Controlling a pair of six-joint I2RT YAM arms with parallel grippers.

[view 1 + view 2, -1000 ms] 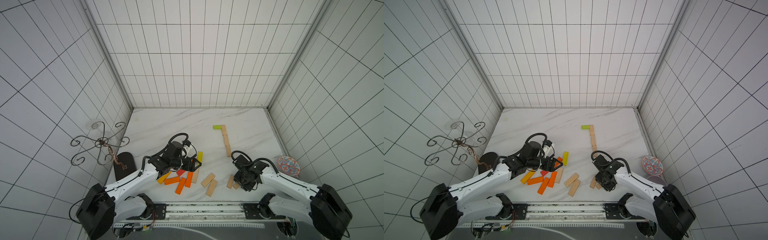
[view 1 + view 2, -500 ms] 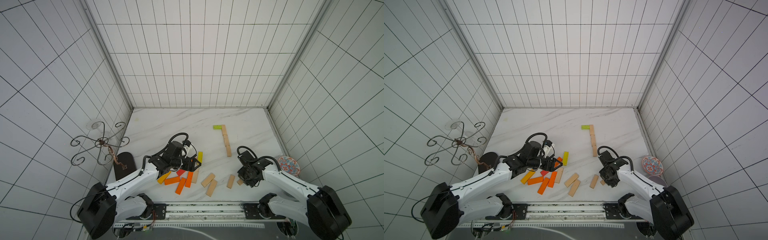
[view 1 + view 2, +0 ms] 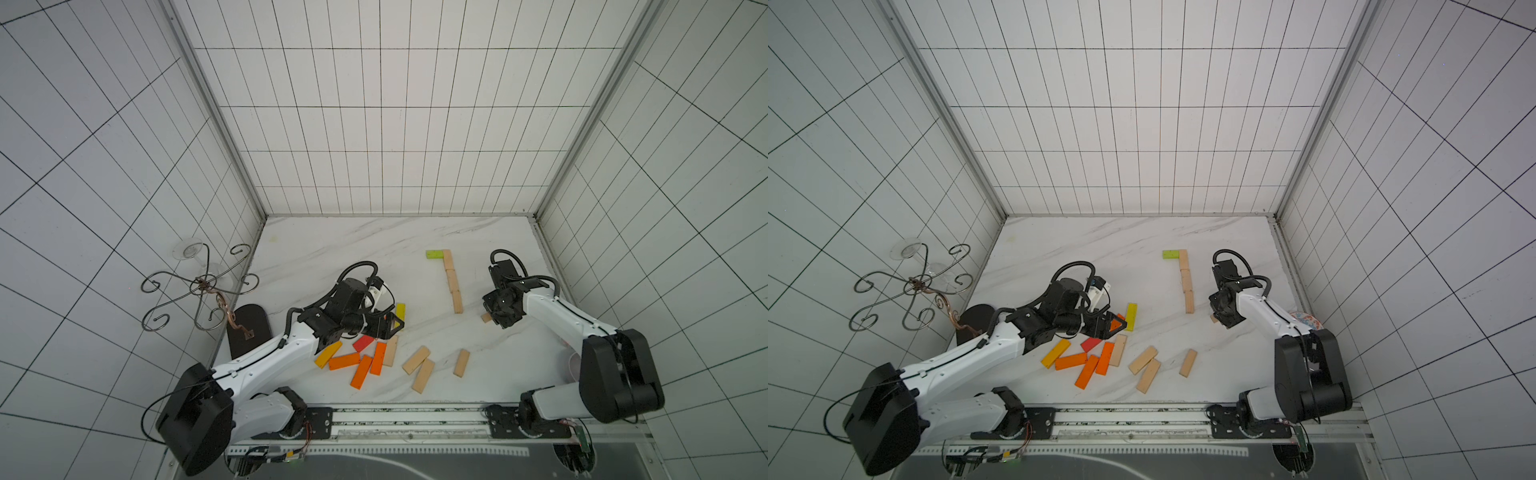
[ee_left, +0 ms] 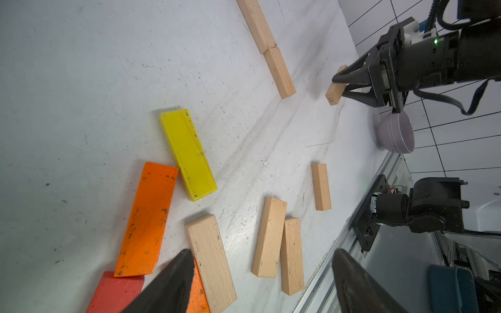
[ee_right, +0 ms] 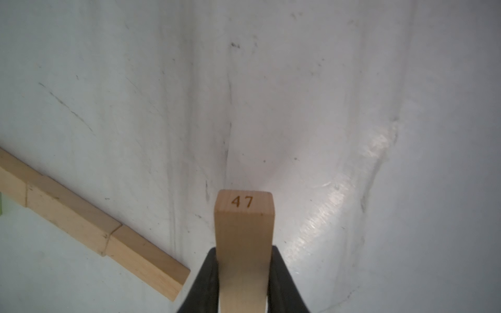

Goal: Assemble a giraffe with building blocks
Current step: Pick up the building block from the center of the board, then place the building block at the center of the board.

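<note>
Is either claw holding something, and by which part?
The right gripper clamps a plain wooden block stamped 47 by its long sides, numbered end sticking out. The open left gripper holds nothing.

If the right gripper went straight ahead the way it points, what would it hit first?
Probably bare table: the right gripper, shut on the block, points at open marble; the block row lies off to one side.

This looks like a robot test lab. White grid walls [image 3: 374,124] box in a small marble counter [image 3: 353,249]. A left arm [image 3: 266,361] and a right arm [image 3: 557,311] sit on a metal rail [image 3: 407,417] at the bottom of the frame.
</note>
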